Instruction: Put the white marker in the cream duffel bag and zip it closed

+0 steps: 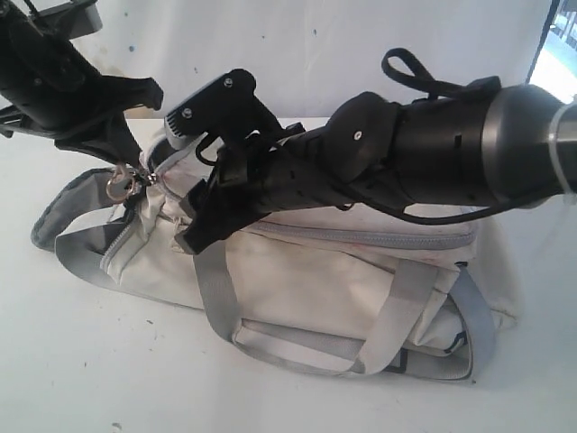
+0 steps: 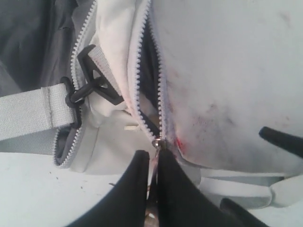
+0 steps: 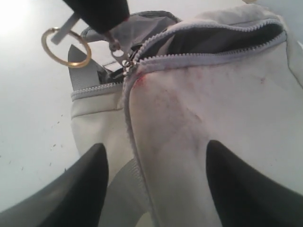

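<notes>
**Zip pull pinched, bag mouth gaping**

One cream duffel bag (image 1: 343,271) lies on a white table (image 1: 90,379), running from 9 o'clock towards 4 o'clock in the exterior view. Its fabric is soft and rumpled, marked with pinkish smudges (image 3: 139,80). The trim is flat grey webbing: one looped handle (image 1: 379,325) on the near side and one strap (image 2: 33,113) hooked on by a single black plastic clip (image 2: 90,82).

The left wrist view shows two zips, both with pale teeth on grey tape. The main zip (image 3: 213,26) is parted along the top, and through the gap shows only dark grey lining (image 3: 213,40). The white marker shows in none of the views. Whether it sits inside cannot be told, since the interior is too dark.

At 10 o'clock the left gripper (image 2: 152,153) has its two black fingers pinched together on the small metal zipper pull (image 3: 124,59). One brass-coloured ring (image 3: 66,47) hangs beside it.

The right gripper (image 3: 156,144) reaches across the middle to about 9 o'clock. Its two fingers are spread wide over the cream top panel and clasp nothing.
</notes>
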Controlling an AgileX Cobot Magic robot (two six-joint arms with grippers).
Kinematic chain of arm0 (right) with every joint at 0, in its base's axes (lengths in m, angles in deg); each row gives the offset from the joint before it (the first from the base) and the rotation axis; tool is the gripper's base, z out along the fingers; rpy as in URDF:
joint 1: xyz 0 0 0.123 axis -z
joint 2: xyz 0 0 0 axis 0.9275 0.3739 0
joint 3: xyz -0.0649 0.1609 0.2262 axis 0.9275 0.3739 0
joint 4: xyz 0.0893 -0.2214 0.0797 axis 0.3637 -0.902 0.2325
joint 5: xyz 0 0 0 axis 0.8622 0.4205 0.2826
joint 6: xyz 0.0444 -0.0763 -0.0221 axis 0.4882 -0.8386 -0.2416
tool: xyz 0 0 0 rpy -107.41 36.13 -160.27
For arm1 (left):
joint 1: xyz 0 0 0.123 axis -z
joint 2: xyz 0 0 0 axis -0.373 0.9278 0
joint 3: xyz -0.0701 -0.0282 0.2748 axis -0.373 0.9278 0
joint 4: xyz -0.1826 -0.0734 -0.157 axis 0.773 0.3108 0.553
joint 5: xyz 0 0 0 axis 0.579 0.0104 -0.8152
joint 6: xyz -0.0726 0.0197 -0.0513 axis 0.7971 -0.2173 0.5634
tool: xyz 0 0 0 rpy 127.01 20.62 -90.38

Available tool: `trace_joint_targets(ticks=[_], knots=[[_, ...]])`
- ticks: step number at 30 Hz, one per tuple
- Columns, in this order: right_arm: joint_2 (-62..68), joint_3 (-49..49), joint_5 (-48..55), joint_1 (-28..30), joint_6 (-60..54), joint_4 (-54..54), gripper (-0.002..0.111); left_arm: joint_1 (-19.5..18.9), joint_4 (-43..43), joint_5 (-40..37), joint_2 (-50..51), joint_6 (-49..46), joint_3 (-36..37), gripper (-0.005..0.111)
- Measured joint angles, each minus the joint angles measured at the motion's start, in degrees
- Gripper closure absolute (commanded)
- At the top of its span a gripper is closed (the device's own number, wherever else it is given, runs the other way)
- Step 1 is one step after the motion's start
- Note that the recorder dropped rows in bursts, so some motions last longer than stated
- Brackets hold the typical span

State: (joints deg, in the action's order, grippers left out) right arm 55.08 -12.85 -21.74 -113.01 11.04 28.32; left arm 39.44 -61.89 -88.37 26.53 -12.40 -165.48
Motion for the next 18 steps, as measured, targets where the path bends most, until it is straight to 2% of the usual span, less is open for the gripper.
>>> trace_joint_targets(ticks=[9,18], knots=[[1.0,0.0,-6.5,-2.6,-6.7,-0.1,0.052,0.0,0.1,1.7,-0.1,11.1,0.0,0.107],[4.3,0.0,-11.8,-5.6,-8.9,-0.1,0.052,0.0,0.1,2.4,-0.1,12.8,0.0,0.107]])
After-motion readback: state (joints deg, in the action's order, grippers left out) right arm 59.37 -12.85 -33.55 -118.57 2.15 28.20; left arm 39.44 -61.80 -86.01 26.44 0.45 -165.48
